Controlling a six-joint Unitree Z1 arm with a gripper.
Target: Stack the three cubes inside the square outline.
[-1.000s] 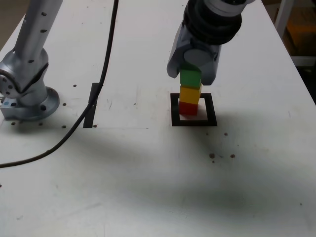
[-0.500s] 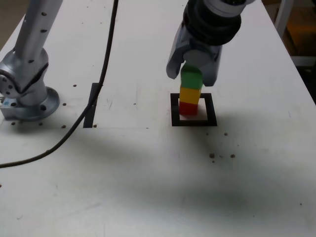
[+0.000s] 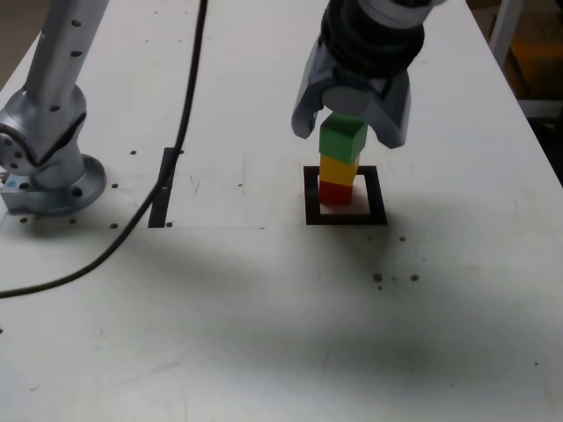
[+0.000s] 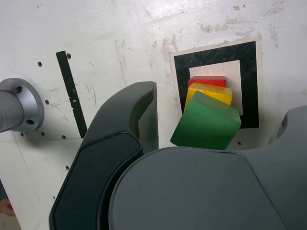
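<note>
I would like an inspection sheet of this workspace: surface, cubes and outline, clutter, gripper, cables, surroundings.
Surface: white tabletop, with small dark spots and scuffs.
Cubes: green cube on yellow cube on red cube; the green one sits turned against the yellow.
Square outline: black square outline, the red cube inside it.
Clutter: nothing seen.
Gripper: the gripper is open around the green cube, a gap showing beside it.
Cables: one black cable crosses the black tape strip.
Surroundings: metal round base at the exterior view's left; pale post beyond the table edge at its right.
</note>
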